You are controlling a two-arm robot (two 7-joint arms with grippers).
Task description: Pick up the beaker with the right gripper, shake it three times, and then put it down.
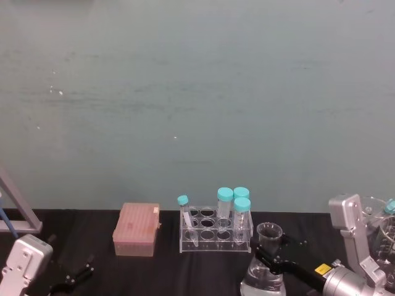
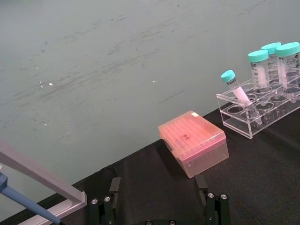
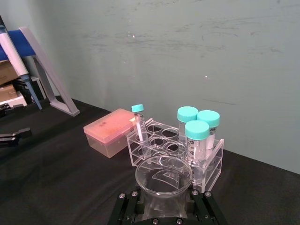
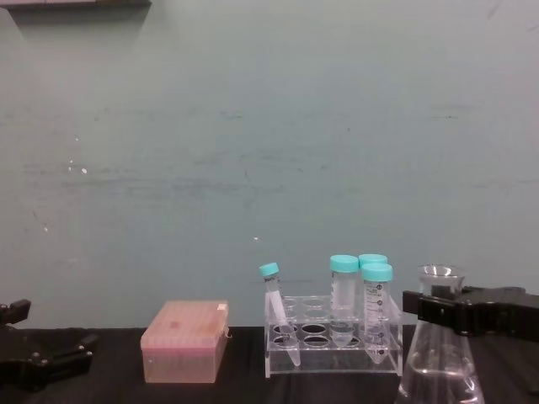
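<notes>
The beaker [image 1: 265, 265] sits at the bottom right of the head view, on the black table [image 1: 154, 271]. The right gripper [image 1: 271, 254] is closed around its thin neck, just under the wide lip. One black finger [image 1: 266, 256] lies across the front of the neck, and the glass is squeezed between the two fingers. In the chest view the beaker [image 4: 440, 353] is at the lower right, and the black clamp [image 4: 442, 310] crosses the neck from the right edge. The wide bottom part with clear water hangs below the fingers. I cannot tell if the bottom touches the table or is lifted a bit.

In the right wrist view the round open mouth of the beaker [image 3: 163, 176] is low in the middle of the frame, right between the two black fingers [image 3: 124, 208].

Just to the upper left of the beaker in the head view stands a clear tube rack [image 1: 215, 231] with teal-capped tubes [image 1: 241, 213]. Further left is a pink box [image 1: 136, 229].

The left gripper [image 1: 77, 275] rests at the bottom left of the head view, well apart from the beaker. Its thin fingers are spread apart and hold nothing.
</notes>
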